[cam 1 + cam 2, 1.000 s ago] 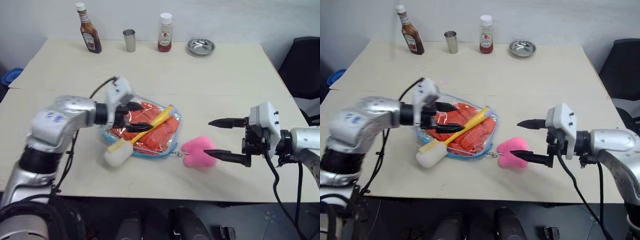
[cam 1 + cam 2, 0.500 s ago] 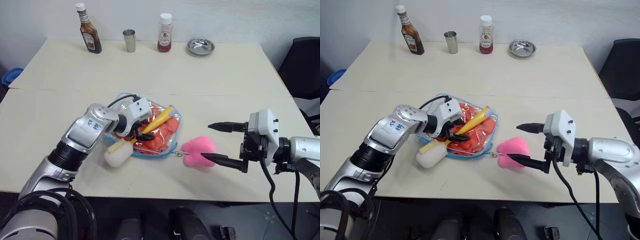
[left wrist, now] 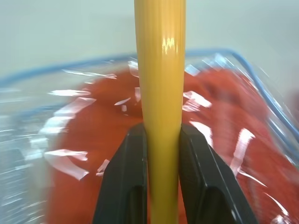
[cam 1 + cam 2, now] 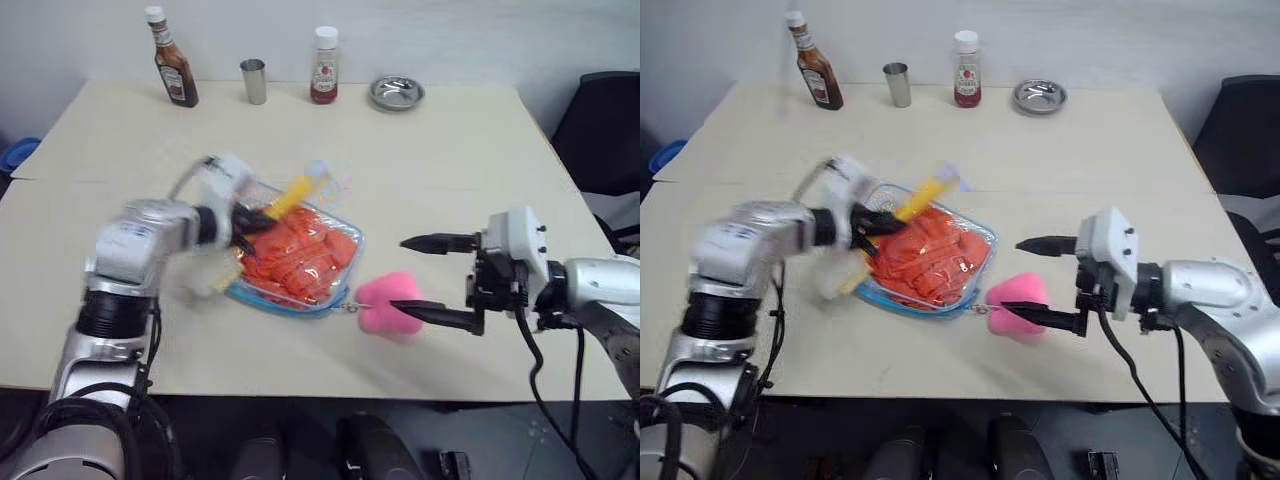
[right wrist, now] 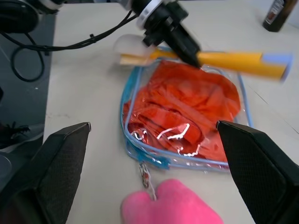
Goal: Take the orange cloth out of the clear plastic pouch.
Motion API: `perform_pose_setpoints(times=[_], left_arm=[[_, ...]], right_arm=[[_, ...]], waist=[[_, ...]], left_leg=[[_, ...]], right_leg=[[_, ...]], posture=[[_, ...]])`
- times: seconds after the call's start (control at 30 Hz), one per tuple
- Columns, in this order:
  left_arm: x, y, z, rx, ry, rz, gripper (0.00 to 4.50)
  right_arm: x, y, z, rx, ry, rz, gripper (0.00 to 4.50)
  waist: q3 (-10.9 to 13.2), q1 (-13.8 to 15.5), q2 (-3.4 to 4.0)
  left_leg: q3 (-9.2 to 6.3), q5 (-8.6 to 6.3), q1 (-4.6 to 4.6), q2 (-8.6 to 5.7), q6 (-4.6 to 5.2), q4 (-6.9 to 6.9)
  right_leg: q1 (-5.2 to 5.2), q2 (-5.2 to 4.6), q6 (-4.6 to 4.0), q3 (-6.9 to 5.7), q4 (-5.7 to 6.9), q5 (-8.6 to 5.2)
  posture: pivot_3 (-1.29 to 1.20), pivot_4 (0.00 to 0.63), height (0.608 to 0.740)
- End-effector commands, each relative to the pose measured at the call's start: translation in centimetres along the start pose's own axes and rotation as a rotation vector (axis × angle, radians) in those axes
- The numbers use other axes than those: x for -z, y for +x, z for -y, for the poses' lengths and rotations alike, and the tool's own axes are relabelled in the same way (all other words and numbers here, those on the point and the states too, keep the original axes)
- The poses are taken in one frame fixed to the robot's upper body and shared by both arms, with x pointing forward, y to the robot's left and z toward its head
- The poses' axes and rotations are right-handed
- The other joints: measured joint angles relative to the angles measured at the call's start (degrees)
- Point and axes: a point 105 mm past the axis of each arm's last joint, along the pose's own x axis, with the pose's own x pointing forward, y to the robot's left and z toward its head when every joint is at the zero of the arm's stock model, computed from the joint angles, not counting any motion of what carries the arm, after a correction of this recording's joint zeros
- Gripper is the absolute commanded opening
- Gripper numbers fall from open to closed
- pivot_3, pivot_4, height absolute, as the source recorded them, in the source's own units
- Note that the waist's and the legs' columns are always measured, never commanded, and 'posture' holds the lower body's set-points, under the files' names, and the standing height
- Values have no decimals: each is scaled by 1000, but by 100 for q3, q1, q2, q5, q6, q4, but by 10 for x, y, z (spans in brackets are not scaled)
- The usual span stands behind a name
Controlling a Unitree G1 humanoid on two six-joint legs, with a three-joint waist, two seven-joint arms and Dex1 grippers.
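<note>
Right now your left gripper [image 3: 161,140] clamps a yellow brush [image 4: 292,193], your right gripper [image 4: 415,277] gapes at three o'clock, and the soft orange cloth [image 4: 300,255] sits inside the slippery pouch [image 4: 335,296] mid-table, so pinch a fold.

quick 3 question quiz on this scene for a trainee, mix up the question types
1. True or false: the orange cloth is already out of the clear plastic pouch.
2. What is the left claw shut on?
A. the pink plush
B. the yellow brush handle
C. the pouch's zipper pull
3. Fill in: the right claw is ____, with the pink plush near its lower finger.

Key
1. False: the cloth lies inside the pouch.
2. B: both fingers press the handle's sides.
3. Open.
</note>
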Motion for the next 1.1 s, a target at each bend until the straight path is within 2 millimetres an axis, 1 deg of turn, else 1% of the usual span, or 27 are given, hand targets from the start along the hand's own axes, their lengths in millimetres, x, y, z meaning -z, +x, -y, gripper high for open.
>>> perform_pose_setpoints(times=[0.03, 0.1, 0.17, 0.23, 0.27, 0.3, 0.33, 0.43, 0.47, 0.5, 0.6, 0.73, 0.77, 0.8, 0.83, 0.87, 0.9, 0.97, 1.03, 1.07, 1.1], left_arm=[[6, -54, -57, -250, -68, 23, 598], [31, -83, -81, -369, -22, -74, 598], [59, -110, -105, -481, 14, -179, 598], [83, -131, -121, -552, 37, -244, 598], [96, -138, -128, -580, 51, -276, 598], [110, -142, -132, -595, 47, -296, 598], [119, -144, -134, -602, 45, -304, 598], [134, -144, -137, -616, 60, -303, 598], [136, -145, -138, -625, 52, -290, 912], [137, -145, -138, -632, 53, -279, 1275], [131, -145, -135, -621, 65, -233, 2101], [125, -150, -134, -630, 97, -221, 3375], [121, -153, -133, -624, 105, -219, 3673], [109, -157, -131, -603, 137, -195, 3949], [93, -160, -126, -569, 187, -159, 3949], [83, -161, -122, -545, 222, -136, 3949], [68, -161, -111, -476, 278, -109, 3949], [52, -158, -86, -332, 410, -106, 3949], [47, -155, -69, -229, 502, -127, 3949], [46, -148, -57, -147, 576, -154, 3949], [46, -144, -49, -91, 623, -172, 3949]], right_arm=[[-8, 12, 0, -68, -33, 44, 4500], [-9, 19, -1, -111, -43, 56, 4500], [-11, 25, -1, -152, -50, 69, 4500], [-12, 30, -1, -184, -54, 80, 4500], [-12, 32, -1, -197, -55, 83, 4500], [-12, 34, 0, -208, -55, 85, 4500], [-11, 35, 0, -213, -55, 86, 4500], [-10, 36, 1, -223, -46, 87, 4500], [-10, 35, 0, -227, -42, 86, 4500], [-9, 34, 0, -229, -39, 84, 4500], [-8, 32, 0, -226, -31, 77, 4500], [-7, 29, 1, -210, -28, 69, 4500], [-7, 29, 1, -204, -29, 67, 4500], [-7, 27, 2, -192, -28, 64, 4500], [-7, 24, 3, -179, -26, 62, 4500], [-7, 23, 3, -170, -24, 61, 4500], [-6, 21, 3, -157, -23, 56, 4500], [-4, 18, 1, -136, -18, 48, 4500], [-3, 16, 0, -123, -13, 45, 4500], [-2, 14, -1, -114, -8, 45, 4500], [-2, 13, -2, -107, -4, 45, 4500]], waist=[[0, -23, 0], [0, -71, 0], [-1, -64, -1], [-1, -44, -1], [-2, -13, -5], [-3, 23, -7], [-4, 66, -9], [-9, 159, -17], [-11, 177, -19], [-11, 182, -20], [-13, 168, -23], [-13, 116, -24], [-13, 91, -24], [-13, 80, -24], [-13, 67, -25], [-12, 59, -28], [-12, 57, -29], [-12, 57, -29], [-11, 59, -26], [-9, 59, -22], [-8, 59, -20]], left_leg=[[0, 1, -2, 0, -2, -2], [0, 0, -1, 0, -3, -8], [-3, 0, 1, -1, -5, -11], [-5, -1, 0, -3, -4, -7], [-5, -2, -1, -5, -3, -5], [-8, -2, -3, -6, -2, -4], [-9, -4, -3, -9, 1, -4], [-19, -7, -9, -19, 6, -4], [-20, -8, -9, -24, 9, -4], [-19, -9, -9, -27, 11, -4], [-15, -11, -10, -30, 15, -4], [-15, -11, -10, -28, 15, -7], [-15, -11, -10, -29, 15, -7], [-15, -11, -10, -28, 16, -7], [-15, -12, -10, -28, 17, -8], [-15, -13, -10, -28, 18, -11], [-15, -13, -12, -27, 18, -12], [-15, -11, -12, -26, 14, -15], [-14, -11, -11, -27, 14, -17], [-14, -11, -10, -27, 14, -21], [-13, -10, -9, -28, 14, -21]], right_leg=[[-6, 0, 0, 0, 4, 0], [-11, -1, 0, -1, 6, 0], [-12, -6, 0, -5, 5, 0], [-12, -12, -1, -8, 2, 0], [-11, -17, -1, -9, 1, 0], [-11, -20, -1, -12, -1, 0], [-10, -24, -1, -12, -2, 0], [-9, -39, -1, -23, -5, 0], [-9, -45, -1, -26, -4, 0], [-8, -48, -1, -26, -5, 0], [-10, -51, -1, -27, -4, 0], [-11, -51, -1, -30, -3, 0], [-11, -51, -1, -30, -2, 0], [-11, -51, -1, -31, -3, 0], [-11, -51, -1, -31, -2, 0], [-11, -50, -1, -31, -2, 0], [-12, -50, -1, -33, -2, 0], [-12, -50, -1, -33, -4, 0], [-11, -52, -1, -32, -15, 0], [-7, -52, -1, -32, -24, 0], [-7, -53, -1, -31, -24, 0]], posture=[[0, 150, 740], [0, 150, 740], [0, 150, 740], [0, 150, 740], [0, 150, 740], [0, 150, 740], [0, 150, 740], [0, 150, 740], [0, 150, 740], [0, 150, 740], [0, 150, 740], [0, 150, 740], [0, 150, 740], [0, 150, 740], [0, 150, 740], [0, 150, 740], [0, 150, 740], [0, 150, 740], [0, 150, 740], [0, 150, 740], [0, 150, 740]])
